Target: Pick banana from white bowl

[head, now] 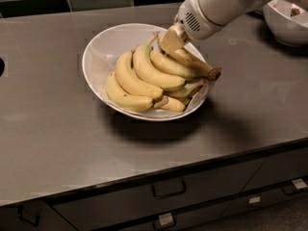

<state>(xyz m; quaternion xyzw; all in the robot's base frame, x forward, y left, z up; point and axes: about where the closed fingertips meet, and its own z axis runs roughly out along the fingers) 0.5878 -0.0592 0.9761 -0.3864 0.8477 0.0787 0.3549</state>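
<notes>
The tool point(171, 40) sits at the far right side of the white bowl point(98, 44), touching the banana point(195, 62) atop the bunch. Whether it pinches the banana cannot be told. The banana rests inside the bowl, so the lift-out seems not yet done.

One arm point(226, 4), upper right of frame: smooth white rounded casing, slightly glossy, with a small dark slotted vent grille point(192, 21) on its end face. One gripper point(170, 41), upper centre: tan, blocky, matte.
</notes>
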